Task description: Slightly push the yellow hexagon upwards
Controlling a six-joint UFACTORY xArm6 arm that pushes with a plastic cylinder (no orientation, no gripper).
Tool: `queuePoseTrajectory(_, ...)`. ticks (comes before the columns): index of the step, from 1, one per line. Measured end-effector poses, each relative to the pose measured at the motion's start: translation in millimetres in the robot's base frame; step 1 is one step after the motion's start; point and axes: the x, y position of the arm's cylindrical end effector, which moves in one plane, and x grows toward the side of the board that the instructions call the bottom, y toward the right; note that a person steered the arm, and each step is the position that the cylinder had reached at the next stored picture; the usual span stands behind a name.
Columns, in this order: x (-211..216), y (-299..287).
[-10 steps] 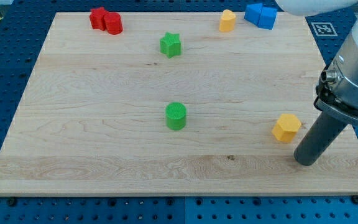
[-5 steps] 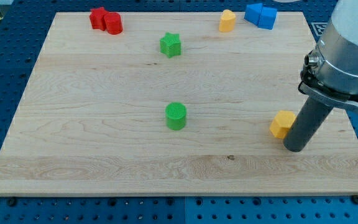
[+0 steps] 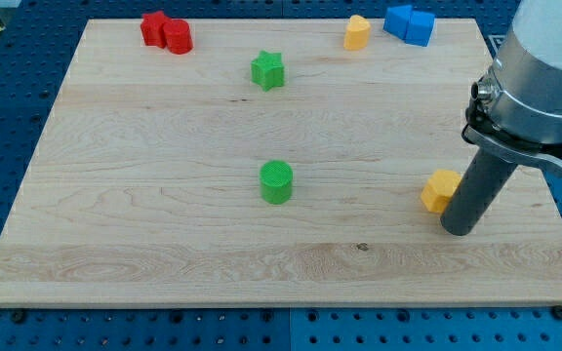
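Observation:
The yellow hexagon point(image 3: 439, 190) lies on the wooden board point(image 3: 164, 195) at the view's lower right. My tip point(image 3: 458, 230) stands just right of and below it, and the rod covers the hexagon's right side; it looks in contact. A second yellow block point(image 3: 357, 31) sits near the view's top edge.
Two red blocks point(image 3: 167, 31) sit together at the top left. A green star point(image 3: 268, 69) is at the upper middle, a green cylinder point(image 3: 276, 181) at the centre. Two blue blocks point(image 3: 409, 22) are at the top right. The board's right edge is close to the rod.
My tip has moved left and a little up, from below right of the yellow hexagon to against its right side. The hexagon has shifted slightly left and up.

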Motion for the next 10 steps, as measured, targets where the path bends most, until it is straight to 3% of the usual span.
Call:
queuePoseTrajectory(4,-15,-11)
queuePoseTrajectory(5,-7,-11)
queuePoseTrajectory(7,70,23)
queuePoseTrajectory(10,50,34)
